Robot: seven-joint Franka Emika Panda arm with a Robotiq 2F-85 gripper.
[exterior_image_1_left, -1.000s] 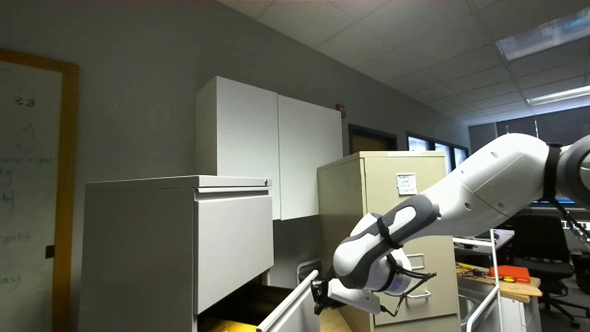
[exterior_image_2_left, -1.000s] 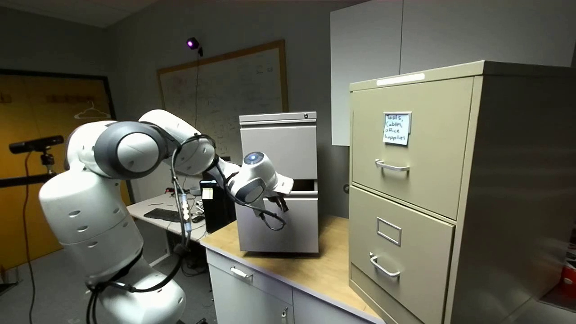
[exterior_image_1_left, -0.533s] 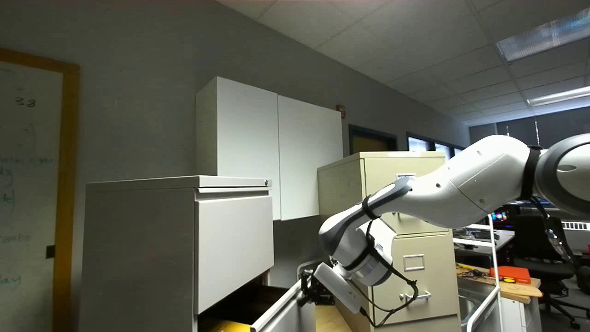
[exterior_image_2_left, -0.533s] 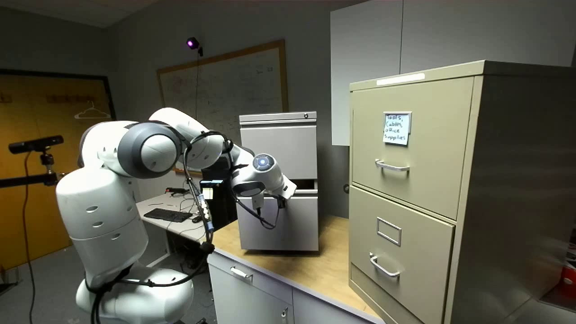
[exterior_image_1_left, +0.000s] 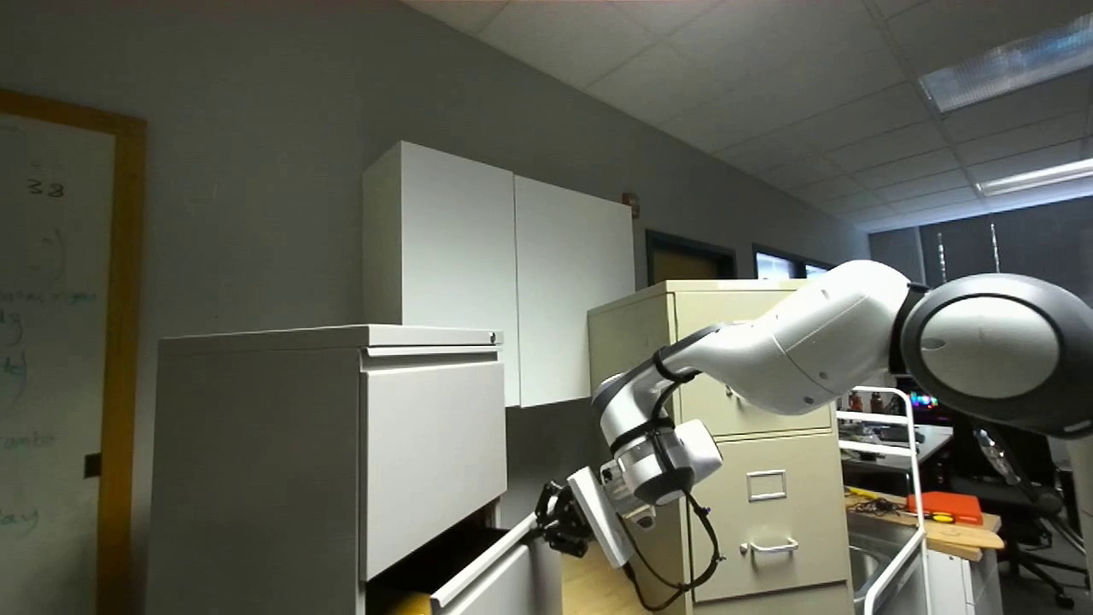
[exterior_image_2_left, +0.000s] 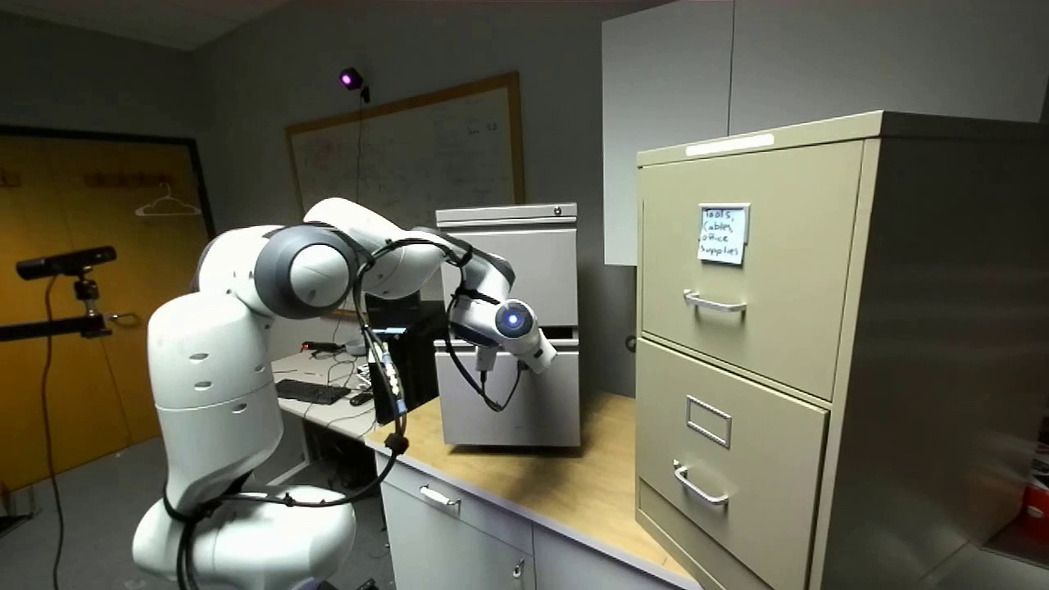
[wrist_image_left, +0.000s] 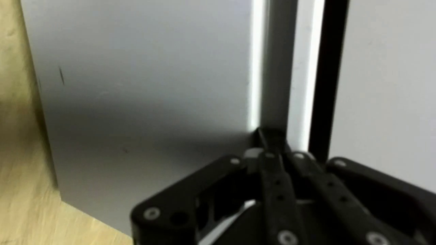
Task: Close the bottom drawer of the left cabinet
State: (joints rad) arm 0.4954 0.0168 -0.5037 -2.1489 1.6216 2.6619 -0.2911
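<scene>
The left cabinet is pale grey-white metal and shows in both exterior views (exterior_image_1_left: 256, 470) (exterior_image_2_left: 508, 283). Its bottom drawer (exterior_image_1_left: 504, 589) is part-way open, with something yellow (exterior_image_1_left: 412, 605) inside. The drawer's flat front also shows in an exterior view (exterior_image_2_left: 541, 410) and fills the left of the wrist view (wrist_image_left: 143, 68). My gripper (exterior_image_1_left: 540, 528) is at the top of the drawer front, at its far end in that view. In the wrist view, the gripper's fingertips (wrist_image_left: 272, 139) are together in the dark recess along the drawer's top edge. They seem to touch it; nothing shows between them.
A beige filing cabinet (exterior_image_2_left: 737, 344) with handled drawers stands beside the left cabinet, close to my arm. A wooden counter (exterior_image_2_left: 492, 471) lies under the drawer. A white wall cupboard (exterior_image_1_left: 512, 273) hangs behind. A desk with a keyboard (exterior_image_2_left: 307, 392) is beyond the arm.
The bottom drawer has slid inward and its opening is narrower. My gripper has moved with it toward the cabinet, and the wrist has tilted. The arm has reached further forward.
</scene>
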